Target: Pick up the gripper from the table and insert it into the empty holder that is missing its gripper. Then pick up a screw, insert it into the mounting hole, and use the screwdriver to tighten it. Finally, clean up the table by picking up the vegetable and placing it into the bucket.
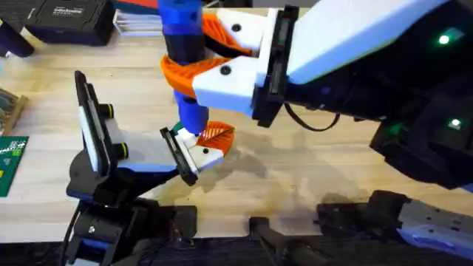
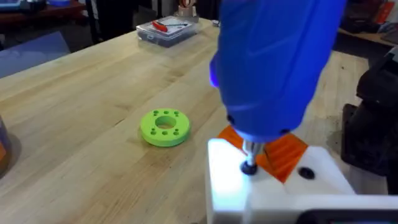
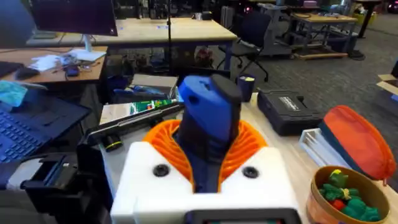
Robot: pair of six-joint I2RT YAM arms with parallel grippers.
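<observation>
Holding the screwdriver [image 1: 182,44] upright, the right gripper [image 1: 211,55] sits at upper centre of the overhead frame, its white fingers with orange ribbed pads [image 1: 191,72] closed around the blue barrel. The barrel runs down to centre frame, where its pale tip meets the holder [image 1: 201,155], a white block with the orange gripper [image 1: 218,134] already seated in it.

Left wrist view: screwdriver [image 2: 273,62] fills upper right; its narrow bit comes down onto a dark screw [image 2: 249,168] in the top face of the white holder [image 2: 236,186] at lower centre. The orange ribbed gripper [image 2: 286,152] lies just behind the bit, touching the block. A second black dot shows on the block to the right of the screw.

Left gripper [image 1: 140,140] at lower left of the overhead: white fingers close together, themselves the white holder under the screwdriver's tip.

Lime-green disc [image 2: 164,127] with holes rests on the table [image 2: 81,93] at centre left of the left wrist view, apart from the holder. A clear box [image 2: 168,30] sits at top centre.

Right wrist view: the bucket [image 3: 345,196] at lower right, green, yellow and red toy pieces inside.
</observation>
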